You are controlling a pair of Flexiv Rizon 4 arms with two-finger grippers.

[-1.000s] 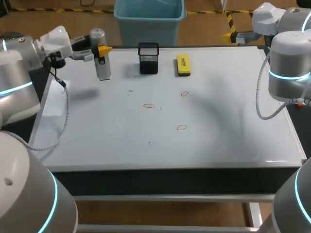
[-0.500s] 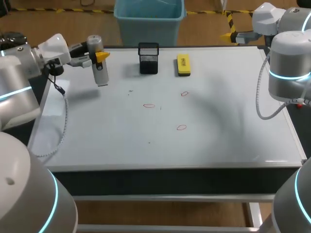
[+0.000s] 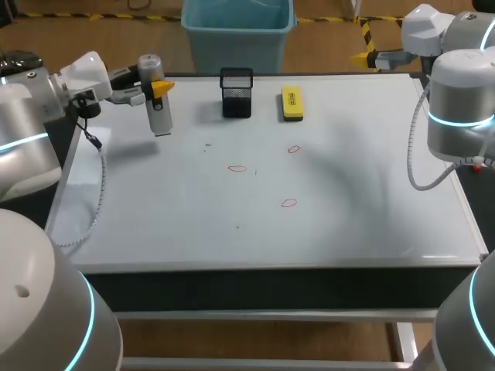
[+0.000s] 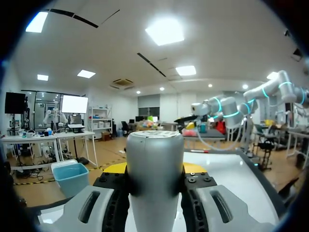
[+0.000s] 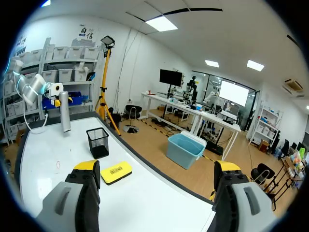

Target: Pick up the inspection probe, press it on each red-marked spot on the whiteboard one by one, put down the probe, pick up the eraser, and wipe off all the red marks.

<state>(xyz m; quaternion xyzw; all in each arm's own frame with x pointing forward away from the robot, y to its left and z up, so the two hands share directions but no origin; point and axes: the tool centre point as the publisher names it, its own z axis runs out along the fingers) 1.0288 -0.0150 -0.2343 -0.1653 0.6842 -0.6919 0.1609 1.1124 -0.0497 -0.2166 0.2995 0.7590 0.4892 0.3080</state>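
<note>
While the left gripper [image 3: 155, 85] clasps the silver inspection probe [image 3: 160, 116] upright above the far left corner of the whiteboard [image 3: 348, 216], three red marks [image 3: 237, 168] lie mid-board. Next, it likely must carry the probe to the nearest mark and press down. The right gripper [image 5: 157, 166] hangs open.

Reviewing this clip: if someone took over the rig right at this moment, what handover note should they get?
Left gripper: shut on the probe, roughly upright over the far left corner of the whiteboard.
Right gripper: open, empty, off at the far right.
The eraser lies at the far edge beside the black mesh cup. Three red marks sit mid-board.
Done: probe picked up.
Left: press each mark (cannot tell if any is pressed), put the probe down, take the eraser, wipe.
</note>
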